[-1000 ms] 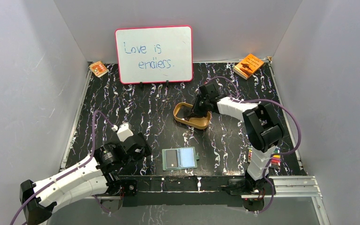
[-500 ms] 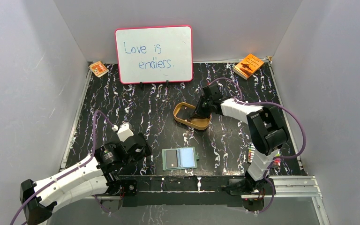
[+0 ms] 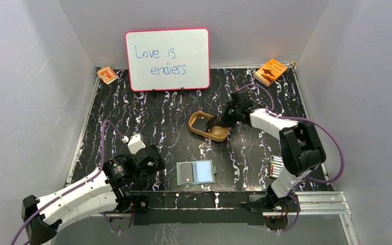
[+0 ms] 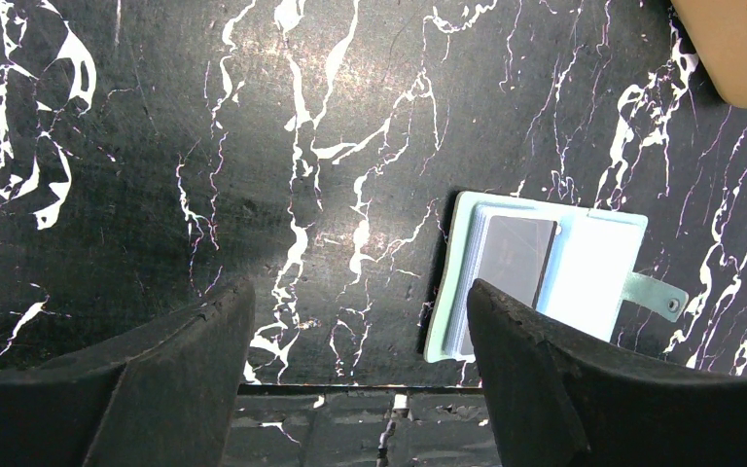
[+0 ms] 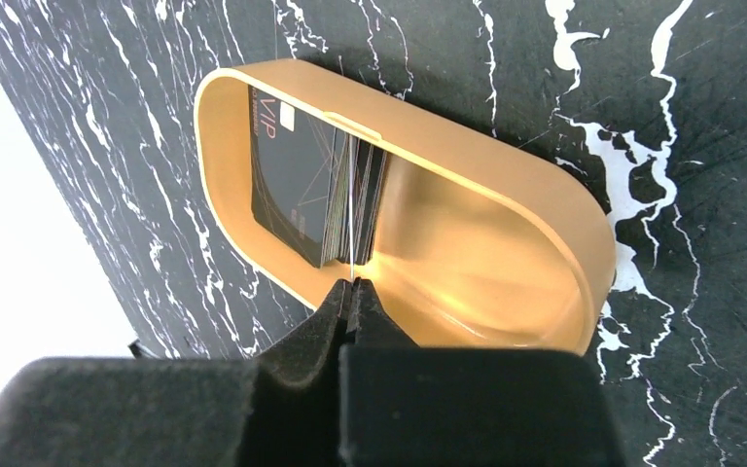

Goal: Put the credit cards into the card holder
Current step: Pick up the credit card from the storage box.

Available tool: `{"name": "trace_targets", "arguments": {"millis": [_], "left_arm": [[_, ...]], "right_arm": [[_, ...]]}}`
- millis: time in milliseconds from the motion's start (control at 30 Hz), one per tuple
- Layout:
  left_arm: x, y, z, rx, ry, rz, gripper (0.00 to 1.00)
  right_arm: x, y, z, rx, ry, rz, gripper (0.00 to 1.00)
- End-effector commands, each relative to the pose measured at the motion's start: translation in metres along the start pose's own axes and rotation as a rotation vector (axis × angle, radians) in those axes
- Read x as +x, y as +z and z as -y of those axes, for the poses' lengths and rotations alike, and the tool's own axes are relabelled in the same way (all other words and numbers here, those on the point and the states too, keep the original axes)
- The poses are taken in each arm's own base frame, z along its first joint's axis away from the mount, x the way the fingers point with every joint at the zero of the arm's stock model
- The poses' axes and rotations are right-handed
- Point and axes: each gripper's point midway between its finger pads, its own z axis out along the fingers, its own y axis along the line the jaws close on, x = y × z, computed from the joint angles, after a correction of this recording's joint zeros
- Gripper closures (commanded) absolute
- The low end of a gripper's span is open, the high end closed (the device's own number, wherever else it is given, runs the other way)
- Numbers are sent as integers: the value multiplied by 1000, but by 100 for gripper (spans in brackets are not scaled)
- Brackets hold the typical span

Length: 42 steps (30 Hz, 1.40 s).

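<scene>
Cards in tray, behind card holder

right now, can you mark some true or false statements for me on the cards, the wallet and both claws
1. The card holder lies open with a dark card on one half. True.
2. The left claw is shut. False: its jaws stand wide apart, holding nothing.
3. The right claw is at the tray, pinched on a credit card seen edge-on. True.
4. The tray is empty. False: a stack of dark cards sits in it.
</scene>
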Motion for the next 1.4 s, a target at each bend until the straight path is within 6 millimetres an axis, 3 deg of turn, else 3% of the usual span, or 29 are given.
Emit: {"name": "trace_targets", "arguments": {"millis": [0, 433, 600, 900, 1100, 1367], "left_arm": [[-5, 1, -2, -14, -5, 28, 24], [-23, -7, 7, -4, 3, 81, 24], [-54, -26, 25, 46, -12, 172, 23], [-103, -64, 73, 173, -30, 287, 23], [-117, -74, 87, 214, -56, 326, 23], [-109, -73, 83, 223, -65, 296, 23]], "right_arm": [[-9, -18, -23, -68, 24, 16, 100], [-15, -64, -60, -164, 117, 5, 100], [2, -98, -81, -246, 206, -159, 100], [32, -170, -117, -533, 287, -300, 100], [55, -186, -109, -614, 351, -381, 100], [64, -189, -99, -566, 256, -372, 100]]}}
